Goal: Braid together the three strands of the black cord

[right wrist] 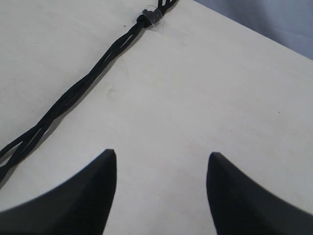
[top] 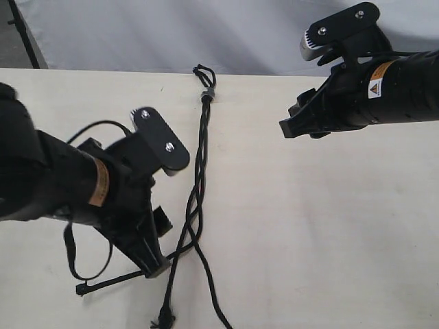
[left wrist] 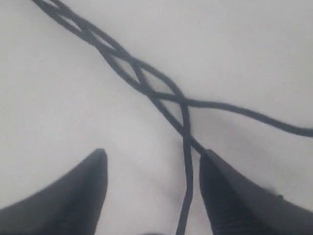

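A pale counter (top: 309, 226) carries the black cord (top: 199, 157), which lies lengthwise down its middle; its small knot (top: 205, 94) and short loop (top: 204, 72) sit at the far end. From the knot the three strands (left wrist: 137, 73) run close together with a few loose crossings, then fan apart at the near end.

The left end effector (left wrist: 152, 153) hangs low over that fanned part with its fingers spread wide; the strands lie on the counter below them.

The right end effector (right wrist: 161, 154) is spread too and holds nothing, over bare counter well to the side of the cord.

An orange label (top: 99, 182) wraps the left arm; a white label with a red warning triangle (top: 374, 88) marks the right arm; the writing on both is too small to read.
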